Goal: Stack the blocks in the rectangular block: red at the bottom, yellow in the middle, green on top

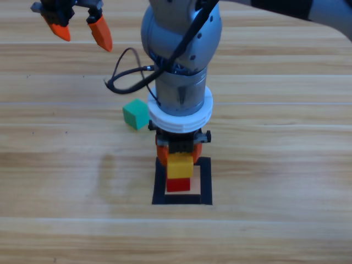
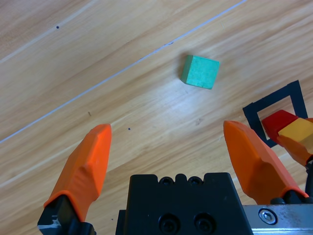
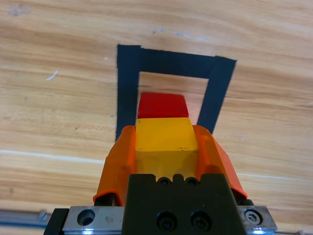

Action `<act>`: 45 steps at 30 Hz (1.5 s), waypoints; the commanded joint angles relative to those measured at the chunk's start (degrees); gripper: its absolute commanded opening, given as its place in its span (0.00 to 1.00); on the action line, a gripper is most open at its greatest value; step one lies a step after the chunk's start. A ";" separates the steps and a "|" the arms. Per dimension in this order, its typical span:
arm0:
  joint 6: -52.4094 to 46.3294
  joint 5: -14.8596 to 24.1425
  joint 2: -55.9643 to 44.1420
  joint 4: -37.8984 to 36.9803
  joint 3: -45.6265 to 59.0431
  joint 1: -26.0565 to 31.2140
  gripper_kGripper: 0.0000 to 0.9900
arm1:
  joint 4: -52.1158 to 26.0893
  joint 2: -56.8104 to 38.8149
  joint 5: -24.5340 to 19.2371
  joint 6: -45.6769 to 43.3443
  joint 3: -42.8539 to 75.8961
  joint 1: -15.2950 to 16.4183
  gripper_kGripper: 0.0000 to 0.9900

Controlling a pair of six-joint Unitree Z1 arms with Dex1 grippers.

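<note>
The red cube [image 1: 179,185] [image 3: 162,105] sits inside the black tape square [image 1: 204,181] [image 3: 176,63]. My right gripper [image 1: 179,158] [image 3: 165,134] is shut on the yellow cube [image 1: 180,166] [image 3: 166,139], holding it directly over the red one; I cannot tell whether they touch. The teal-green cube [image 1: 135,114] [image 2: 200,71] lies loose on the table, up and left of the square. My left gripper [image 1: 82,36] [image 2: 168,132] hangs open at the top left with nothing between its jaws. In its wrist view, the square [image 2: 254,115] holds the red cube [image 2: 276,121] under the yellow cube [image 2: 297,132].
The right arm's grey body [image 1: 181,44] stands over the table's middle and hides the wood behind the square. A black cable [image 1: 124,71] loops out from it toward the left, just above the green cube.
</note>
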 commanded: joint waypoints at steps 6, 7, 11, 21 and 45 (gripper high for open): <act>0.08 -0.76 3.23 0.45 0.20 0.57 0.98 | 0.34 4.46 -0.88 0.69 0.22 1.42 0.00; -0.01 -0.76 3.32 0.45 0.29 0.57 0.98 | 0.34 4.29 -1.06 0.78 0.31 1.42 0.07; -0.01 -1.03 3.40 0.45 0.20 0.57 0.98 | 0.34 1.74 -2.29 0.51 0.31 1.34 1.00; -0.19 -0.94 3.75 0.27 -0.77 0.57 0.99 | 0.25 -13.64 -5.01 -5.55 0.75 0.28 1.00; -1.07 7.94 18.52 0.36 -7.18 -11.64 0.98 | -54.86 -69.63 12.74 -47.21 87.14 -18.09 1.00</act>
